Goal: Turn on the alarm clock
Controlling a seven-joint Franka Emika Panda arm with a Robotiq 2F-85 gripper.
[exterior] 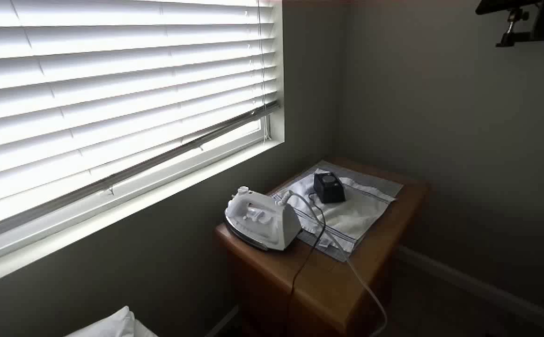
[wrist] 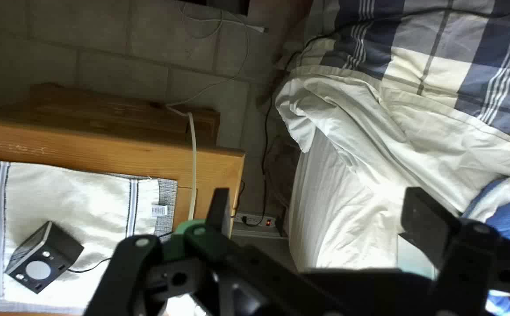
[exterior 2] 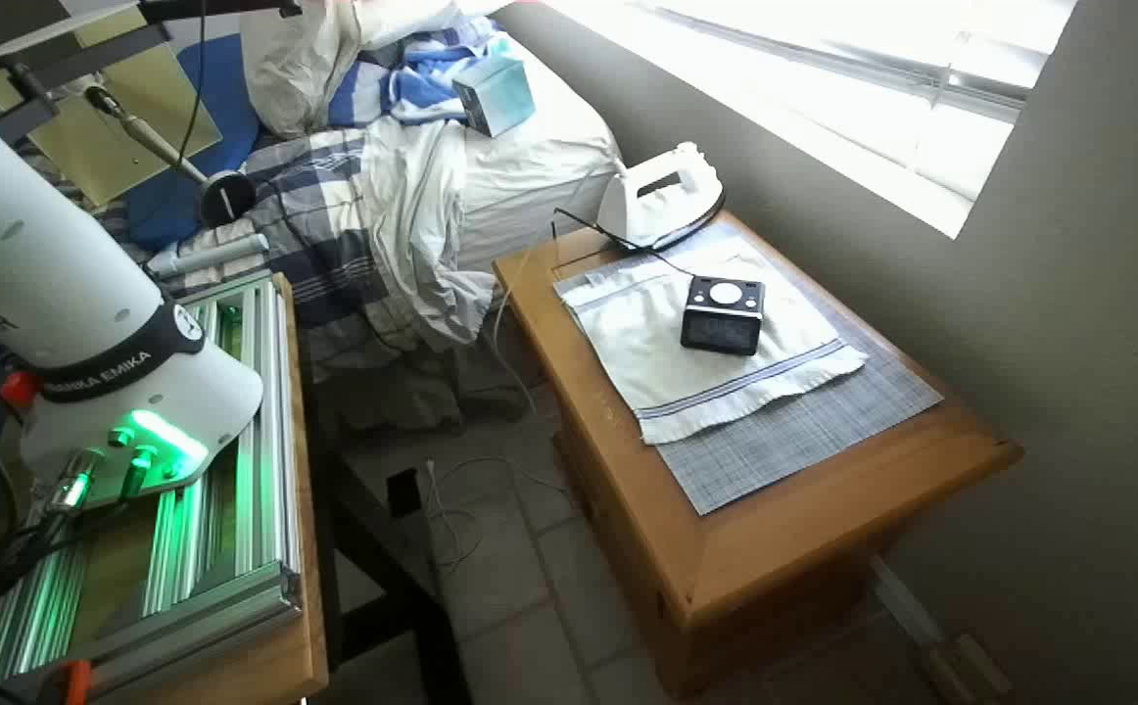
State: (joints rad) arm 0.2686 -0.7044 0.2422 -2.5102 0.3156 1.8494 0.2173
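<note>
The alarm clock (exterior: pixel 330 192) is a small black box with a large round button on its top face. It sits on a white towel on a wooden bedside table, and also shows in an exterior view (exterior 2: pixel 723 315), with a dark front display. In the wrist view the clock (wrist: pixel 44 259) is at the lower left, with its top face toward the camera. My gripper (wrist: pixel 317 206) is open and empty, its fingers wide apart. It points over the gap between table and bed, well to the side of the clock. The gripper is not visible in the exterior views.
A white iron (exterior: pixel 262 220) (exterior 2: pixel 662 201) stands beside the clock on the table (exterior 2: pixel 784 558), its pale cord hanging over the edge. A black cord runs from the clock. The towel (wrist: pixel 84 210) lies on a grey mat. A bed (wrist: pixel 347 197) with a teal box (exterior 2: pixel 498 95) is alongside.
</note>
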